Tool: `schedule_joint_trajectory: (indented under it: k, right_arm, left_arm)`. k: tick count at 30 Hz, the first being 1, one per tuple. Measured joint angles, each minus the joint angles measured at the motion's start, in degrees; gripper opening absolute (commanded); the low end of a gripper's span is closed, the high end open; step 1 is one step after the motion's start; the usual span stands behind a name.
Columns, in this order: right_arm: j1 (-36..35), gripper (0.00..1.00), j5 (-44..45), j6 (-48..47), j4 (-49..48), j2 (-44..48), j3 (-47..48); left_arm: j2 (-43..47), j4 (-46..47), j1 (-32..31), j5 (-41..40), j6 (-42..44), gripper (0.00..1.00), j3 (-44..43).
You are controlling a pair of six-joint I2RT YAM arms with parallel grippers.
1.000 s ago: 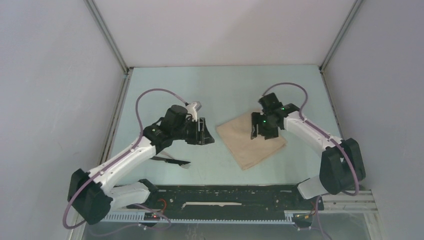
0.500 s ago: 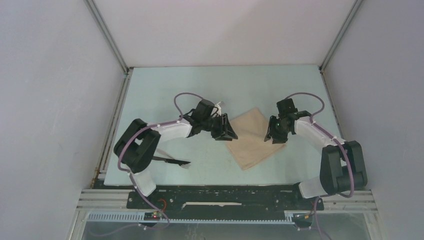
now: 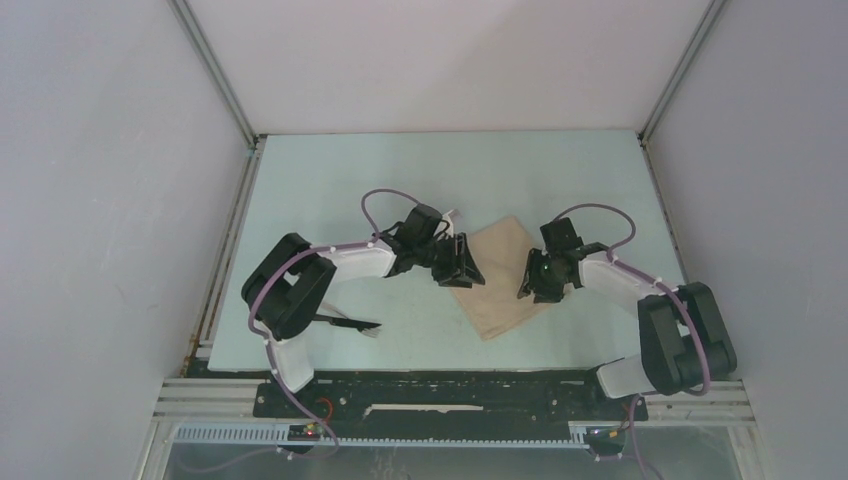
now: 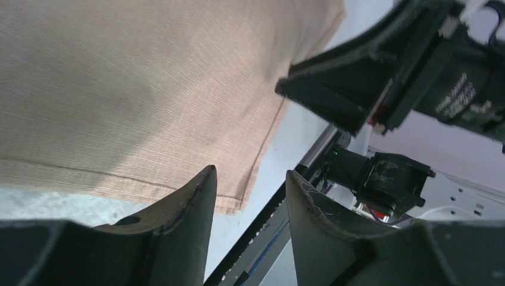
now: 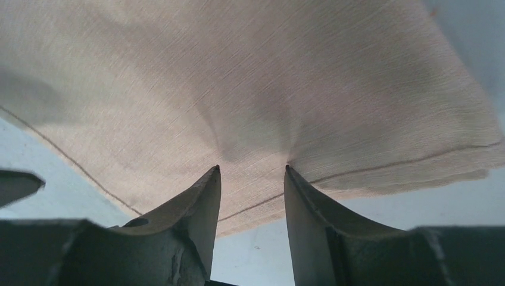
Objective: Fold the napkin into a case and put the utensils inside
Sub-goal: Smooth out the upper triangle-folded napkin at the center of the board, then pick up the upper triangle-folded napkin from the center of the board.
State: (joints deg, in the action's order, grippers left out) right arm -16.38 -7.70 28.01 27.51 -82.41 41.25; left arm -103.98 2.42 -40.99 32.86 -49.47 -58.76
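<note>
Tan-beige cloth, the napkin (image 3: 500, 272), lies already folded into a smaller, diamond-set shape on the pale blue-green table (image 3: 330, 180), right of centre between the two arms.

A second ago the left arm was reaching out over bare table just to the left of the cloth. It has since swung across, and the left gripper (image 3: 462, 268) now sits at the napkin's left edge. Its wrist view shows the fingers a narrow gap apart and holding nothing, just above a hemmed corner.

The right gripper (image 3: 528, 283) has dropped onto the napkin's right side. Its fingertips, also narrowly parted, press into the fabric — a small pucker rises between them, but they have not closed on it.

Black utensils (image 3: 350, 323) lie untouched on the table beside the left arm, well apart from the napkin.

With a gripper now at each side of the cloth, the arms look set for the next fold. The case seems only partly made — nothing has gone inside yet.
</note>
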Motion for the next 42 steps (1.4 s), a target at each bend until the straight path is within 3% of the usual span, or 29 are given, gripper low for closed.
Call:
schedule_joint_trajectory:
  k: [8,14,23,34,38,42]
  right_arm:
    - [-3.7,0.65,-0.5,1.0,2.3,4.0,-1.1]
    - [-2.1,0.66,-6.3,1.1,1.0,5.2,-0.1]
    - [15.4,0.68,-24.9,4.7,-12.6,-3.3,-1.4]
    - [31.9,0.70,-35.3,5.3,-17.2,1.3,-13.4]
    - [31.3,0.74,-36.0,3.2,-14.4,1.9,-12.8]
    - [20.2,0.75,-28.1,-0.6,-6.2,8.9,-8.5]
  left_arm:
    - [-2.8,-2.6,3.3,-1.9,0.8,0.50,-3.1]
    - [-3.6,-4.1,5.8,-3.0,1.5,0.50,-4.2]
    - [-6.2,-5.9,7.4,-4.7,2.1,0.50,-6.2]
    - [-8.1,-7.0,10.9,-4.7,3.2,0.51,-5.4]
    - [-7.8,-7.1,11.0,-4.6,3.5,0.53,-5.4]
    - [-4.0,-8.6,11.1,-3.7,4.1,0.55,-3.3]
